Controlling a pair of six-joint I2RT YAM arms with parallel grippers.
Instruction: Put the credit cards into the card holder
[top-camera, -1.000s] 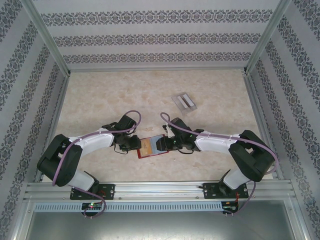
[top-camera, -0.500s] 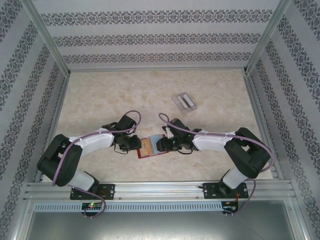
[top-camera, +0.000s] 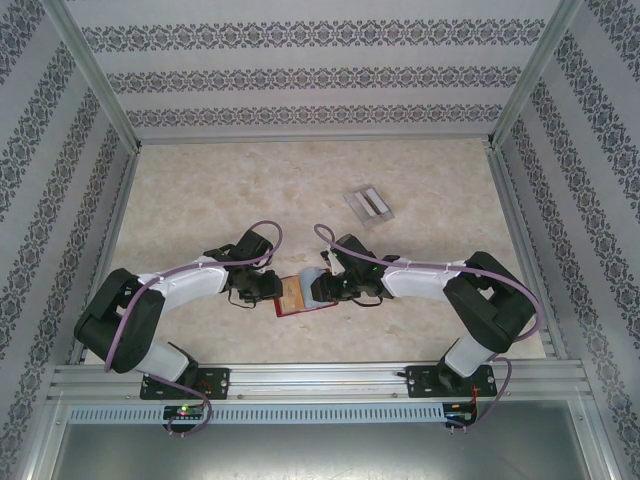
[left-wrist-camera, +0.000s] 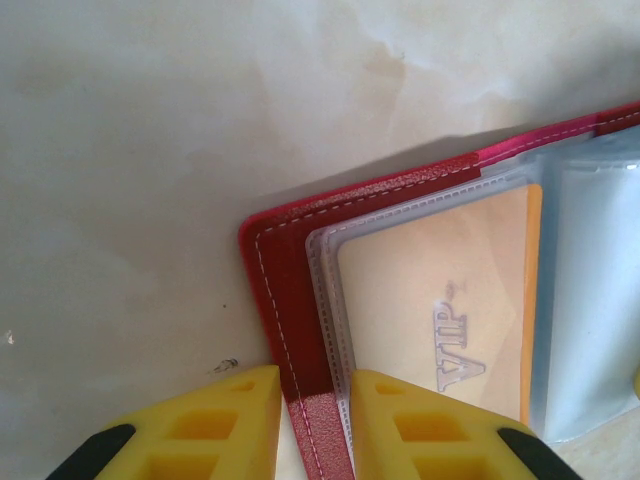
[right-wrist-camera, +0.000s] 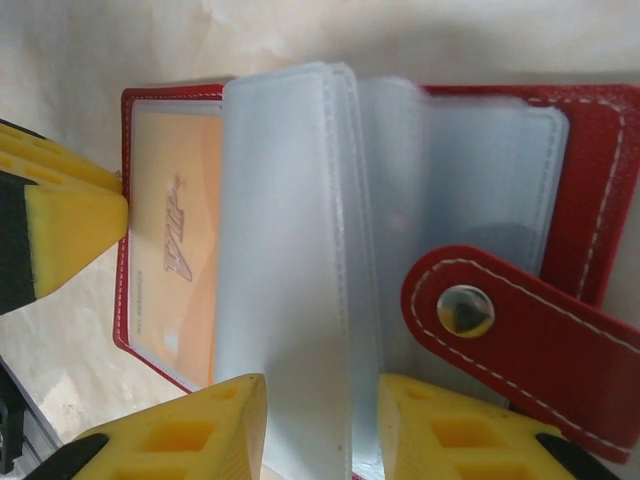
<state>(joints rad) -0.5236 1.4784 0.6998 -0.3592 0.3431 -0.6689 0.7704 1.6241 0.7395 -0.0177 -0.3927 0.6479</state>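
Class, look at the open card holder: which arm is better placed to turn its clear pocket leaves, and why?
Right. The right gripper straddles the clear pocket leaves; the left gripper clamps the card holder at its red cover edge, steadying it.

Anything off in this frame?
Nothing spilled or damaged. The wallet lies open, its clear sleeves bowed up within the right end effector rather than flat. The orange card sits straight in its pocket. The tray lies askew.
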